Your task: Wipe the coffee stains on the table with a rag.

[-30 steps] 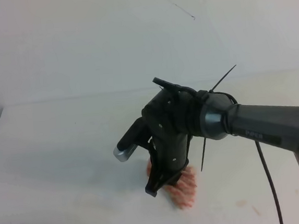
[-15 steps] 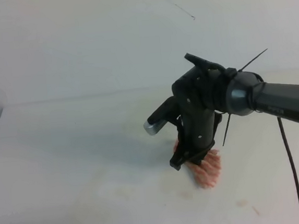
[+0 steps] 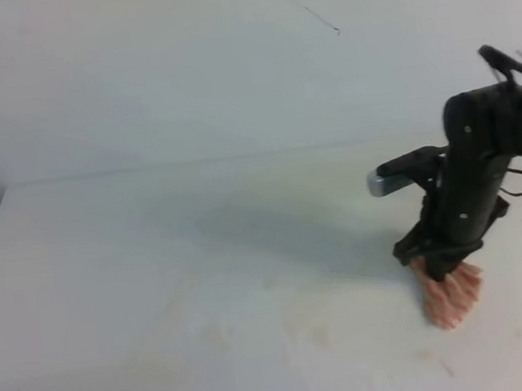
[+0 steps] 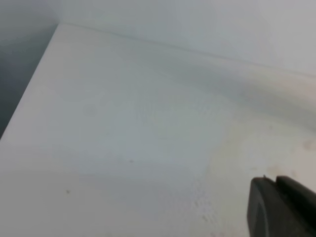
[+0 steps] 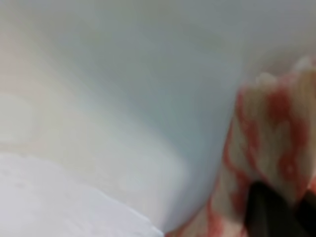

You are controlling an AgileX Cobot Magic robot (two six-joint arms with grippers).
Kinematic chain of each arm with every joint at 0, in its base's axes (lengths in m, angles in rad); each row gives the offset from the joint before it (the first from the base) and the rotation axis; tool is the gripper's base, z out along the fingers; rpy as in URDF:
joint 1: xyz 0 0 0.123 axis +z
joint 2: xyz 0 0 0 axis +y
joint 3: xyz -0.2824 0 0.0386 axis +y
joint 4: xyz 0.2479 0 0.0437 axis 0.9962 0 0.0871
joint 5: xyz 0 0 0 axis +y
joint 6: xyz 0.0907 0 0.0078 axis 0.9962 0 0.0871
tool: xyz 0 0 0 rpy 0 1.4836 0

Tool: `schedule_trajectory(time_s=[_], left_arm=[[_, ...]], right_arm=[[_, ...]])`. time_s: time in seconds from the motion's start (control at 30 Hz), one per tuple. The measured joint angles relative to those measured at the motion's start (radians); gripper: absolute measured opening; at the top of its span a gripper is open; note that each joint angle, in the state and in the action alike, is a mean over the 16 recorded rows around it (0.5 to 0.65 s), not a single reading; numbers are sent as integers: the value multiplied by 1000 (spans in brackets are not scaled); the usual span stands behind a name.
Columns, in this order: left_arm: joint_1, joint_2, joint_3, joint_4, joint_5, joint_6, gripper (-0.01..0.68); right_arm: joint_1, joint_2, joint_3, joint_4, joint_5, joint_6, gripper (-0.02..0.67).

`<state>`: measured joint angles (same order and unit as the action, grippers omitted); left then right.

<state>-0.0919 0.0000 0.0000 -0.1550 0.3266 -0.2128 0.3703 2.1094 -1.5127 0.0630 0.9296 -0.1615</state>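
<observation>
Rag (image 3: 450, 295) bunched under right gripper (image 3: 439, 264), jaws pinched narrow on its top, lower end touching table (image 3: 111, 254); soft, light, drapes freely; best held at gathered top; faint coffee stains (image 3: 309, 324) left of rag; left gripper's (image 4: 281, 210) state unclear.

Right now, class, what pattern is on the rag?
Red-and-white wavy stripes on the rag, clearest in the right wrist view.
</observation>
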Motion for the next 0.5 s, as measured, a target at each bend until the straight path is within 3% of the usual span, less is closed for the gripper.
schedule_trajectory(time_s=[0.23, 0.5], left_arm=[[0, 0, 0, 0, 0, 0, -1], [-2, 0, 0, 0, 0, 0, -1]], right_arm=[[-92, -171, 232, 19, -137, -7, 28], [-124, -298, 399, 59, -263, -12, 33]])
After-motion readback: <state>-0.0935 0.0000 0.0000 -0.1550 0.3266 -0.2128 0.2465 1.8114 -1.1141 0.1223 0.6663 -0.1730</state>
